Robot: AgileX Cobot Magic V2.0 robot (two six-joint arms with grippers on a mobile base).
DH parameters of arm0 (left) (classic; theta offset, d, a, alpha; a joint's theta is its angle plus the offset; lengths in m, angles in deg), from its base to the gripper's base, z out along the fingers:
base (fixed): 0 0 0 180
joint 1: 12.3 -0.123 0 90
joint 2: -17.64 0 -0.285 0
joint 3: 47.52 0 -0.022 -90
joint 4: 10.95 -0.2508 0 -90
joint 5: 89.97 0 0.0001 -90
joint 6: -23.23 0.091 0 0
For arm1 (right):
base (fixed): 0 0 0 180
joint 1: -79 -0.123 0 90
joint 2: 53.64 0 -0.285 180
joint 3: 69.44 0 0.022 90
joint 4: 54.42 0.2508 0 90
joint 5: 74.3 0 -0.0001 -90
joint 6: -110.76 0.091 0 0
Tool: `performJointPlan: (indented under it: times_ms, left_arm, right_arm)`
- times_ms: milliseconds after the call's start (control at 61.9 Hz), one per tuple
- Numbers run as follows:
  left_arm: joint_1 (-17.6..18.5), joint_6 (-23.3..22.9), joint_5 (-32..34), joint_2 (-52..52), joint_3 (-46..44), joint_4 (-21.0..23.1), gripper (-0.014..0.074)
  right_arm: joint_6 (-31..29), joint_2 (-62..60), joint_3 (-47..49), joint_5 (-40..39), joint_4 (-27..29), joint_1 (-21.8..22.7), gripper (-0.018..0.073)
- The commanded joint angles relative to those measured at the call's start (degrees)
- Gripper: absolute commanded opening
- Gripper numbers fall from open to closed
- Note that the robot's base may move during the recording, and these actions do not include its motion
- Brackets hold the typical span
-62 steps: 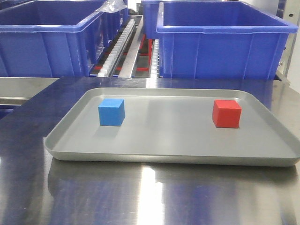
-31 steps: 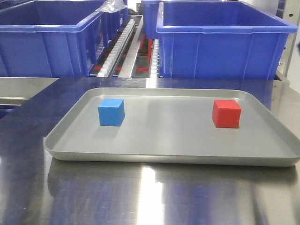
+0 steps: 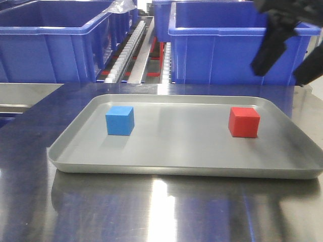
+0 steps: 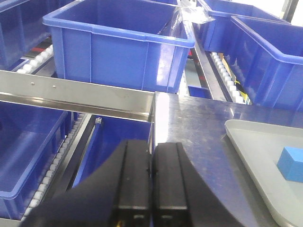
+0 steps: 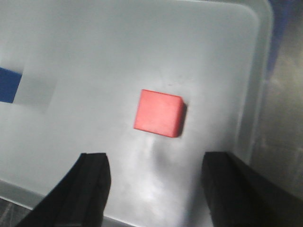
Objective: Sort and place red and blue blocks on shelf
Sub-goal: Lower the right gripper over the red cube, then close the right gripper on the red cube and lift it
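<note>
The blue block (image 3: pixel 119 120) sits on the left of a shallow grey tray (image 3: pixel 166 164), and the red block (image 3: pixel 244 122) on its right. My right gripper (image 3: pixel 279 74) hangs open above and behind the red block. From its wrist view the red block (image 5: pixel 158 112) lies on the tray just ahead of the wide-open right gripper (image 5: pixel 156 163), with nothing between the fingers. My left gripper (image 4: pixel 151 144) is shut and empty, left of the tray, with the blue block (image 4: pixel 291 163) far to its right. The shelf's steel rail (image 4: pixel 75 97) and roller tracks (image 3: pixel 128 50) run behind.
Large dark-blue bins (image 3: pixel 237 50) (image 3: pixel 50 45) stand on the shelf behind the tray. More bins (image 4: pixel 118 47) fill the levels in front of the left gripper. The tray lies on a steel tabletop (image 3: pixel 161 212).
My right gripper has come into the front view at the upper right, where nothing showed before. Both blocks and the tray stay where they were.
</note>
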Motion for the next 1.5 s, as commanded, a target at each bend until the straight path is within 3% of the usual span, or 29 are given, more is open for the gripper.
performJointPlan:
  times_ms: [0, 598, 1357, 1486]
  left_arm:
    - [0.1, -0.5, 5.0, -1.0, 2.5, 0.0, 0.0124]
    - [0.1, -0.5, 5.0, -1.0, 2.5, 0.0, 0.0123]
    - [0.1, -0.5, 5.0, -1.0, 2.5, 0.0, 0.0123]
    - [0.1, -0.5, 5.0, -1.0, 2.5, 0.0, 0.0124]
  right_arm:
    - [-0.2, 0.3, 3.3, -2.9, 0.9, -1.2, 0.0531]
    - [-0.2, 9.4, 6.7, -2.8, -3.7, -2.4, 0.0531]
    - [-0.2, 15.4, 6.7, -6.6, -3.9, -2.4, 0.0531]
    - [-0.2, 15.4, 6.7, -6.7, -3.9, -2.4, 0.0477]
